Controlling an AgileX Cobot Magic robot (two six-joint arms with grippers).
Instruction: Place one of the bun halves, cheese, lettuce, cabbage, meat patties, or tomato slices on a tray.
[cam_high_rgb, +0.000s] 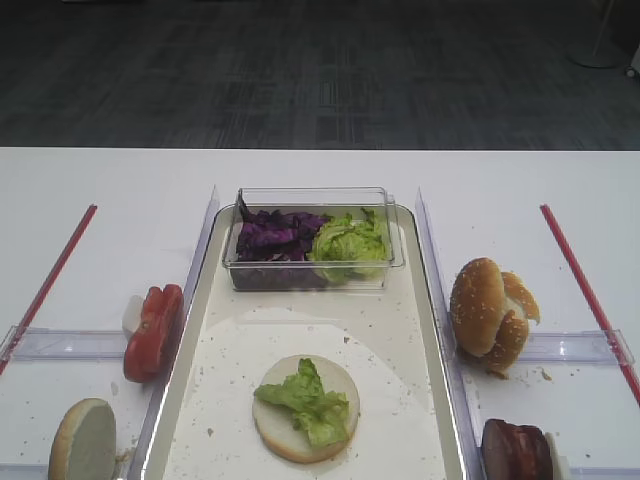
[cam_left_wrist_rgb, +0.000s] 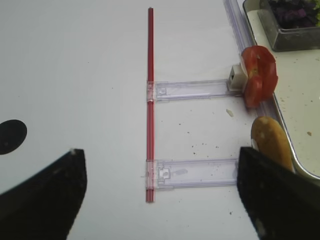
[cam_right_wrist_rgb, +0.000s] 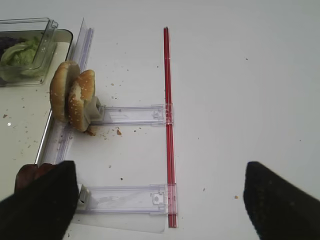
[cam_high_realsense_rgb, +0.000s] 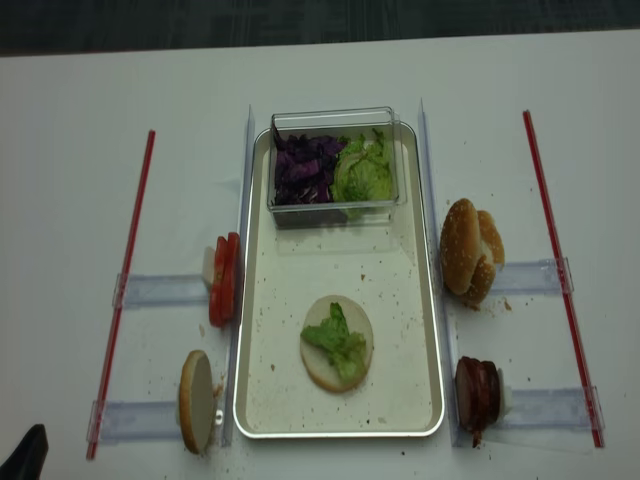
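The cream tray (cam_high_rgb: 395, 340) lies in the middle of the table. On it rests one bun half (cam_high_rgb: 275, 430), cut face up, with a lettuce piece (cam_high_rgb: 308, 402) on top. A clear tub (cam_high_rgb: 312, 197) at the tray's far end holds purple cabbage (cam_high_rgb: 272, 236) and more lettuce (cam_high_rgb: 350, 243). Tomato slices (cam_high_rgb: 153, 331) and another bun half (cam_high_rgb: 83, 440) stand on edge left of the tray. Two bun halves (cam_high_rgb: 492, 313) and meat patties (cam_high_rgb: 516, 450) stand on its right. No cheese shows. My left gripper (cam_left_wrist_rgb: 160, 195) and right gripper (cam_right_wrist_rgb: 160, 205) hover open and empty over the bare table.
Red rods (cam_high_rgb: 48, 283) (cam_high_rgb: 588, 285) run along both sides of the table. Clear plastic rails (cam_right_wrist_rgb: 132, 114) (cam_left_wrist_rgb: 190, 90) reach from them to the tray and carry the ingredients at their inner ends. Crumbs dot the tray and the table near the buns.
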